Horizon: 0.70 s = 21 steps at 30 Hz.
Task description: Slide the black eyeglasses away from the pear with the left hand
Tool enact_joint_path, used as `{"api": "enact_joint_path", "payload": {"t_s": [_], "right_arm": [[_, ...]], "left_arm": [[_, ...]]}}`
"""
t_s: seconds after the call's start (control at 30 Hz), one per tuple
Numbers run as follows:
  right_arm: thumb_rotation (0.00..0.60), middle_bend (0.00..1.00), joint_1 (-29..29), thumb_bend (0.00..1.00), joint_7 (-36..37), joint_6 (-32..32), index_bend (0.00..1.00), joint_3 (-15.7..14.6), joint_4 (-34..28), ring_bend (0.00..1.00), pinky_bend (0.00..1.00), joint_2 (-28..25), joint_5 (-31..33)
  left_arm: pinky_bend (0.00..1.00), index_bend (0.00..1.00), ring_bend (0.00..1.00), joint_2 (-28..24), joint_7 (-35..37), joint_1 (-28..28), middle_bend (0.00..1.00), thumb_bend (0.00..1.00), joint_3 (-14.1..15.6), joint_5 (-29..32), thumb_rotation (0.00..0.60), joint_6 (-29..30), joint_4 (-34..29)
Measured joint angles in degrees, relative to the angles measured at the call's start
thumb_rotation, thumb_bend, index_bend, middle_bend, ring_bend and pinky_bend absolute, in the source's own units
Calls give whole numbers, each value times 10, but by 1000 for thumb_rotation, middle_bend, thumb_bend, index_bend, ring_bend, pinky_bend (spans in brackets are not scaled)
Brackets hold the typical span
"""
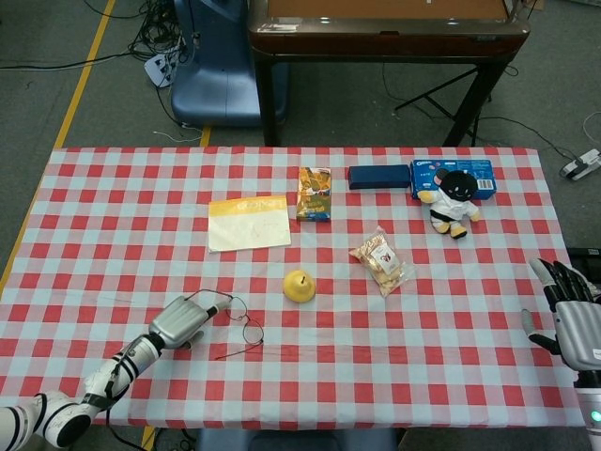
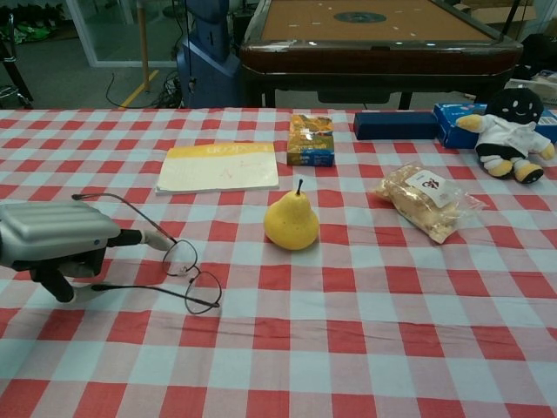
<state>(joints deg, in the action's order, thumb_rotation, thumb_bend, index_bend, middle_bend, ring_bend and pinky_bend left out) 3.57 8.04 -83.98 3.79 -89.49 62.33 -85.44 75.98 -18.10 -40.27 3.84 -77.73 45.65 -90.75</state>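
Eyeglasses (image 2: 178,270) lie against left hand's (image 2: 54,237) fingers (image 2: 157,240).
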Motion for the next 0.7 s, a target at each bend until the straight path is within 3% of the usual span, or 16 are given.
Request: {"api": "enact_joint_path", "payload": {"t_s": [0.37,0.7], "right_arm": [[600,87,-2,430,-1,-3,0,0,-2,0,69,-1,1],[600,87,-5,430,2,-5,0,-2,0,0,69,-1,1]], "left_arm": [[973,93,936,-32,11,19,1000,512,0,-22,600,43,-31],[973,96,933,-51,95,39,1000,511,9,-122,600,120,-32]]}}
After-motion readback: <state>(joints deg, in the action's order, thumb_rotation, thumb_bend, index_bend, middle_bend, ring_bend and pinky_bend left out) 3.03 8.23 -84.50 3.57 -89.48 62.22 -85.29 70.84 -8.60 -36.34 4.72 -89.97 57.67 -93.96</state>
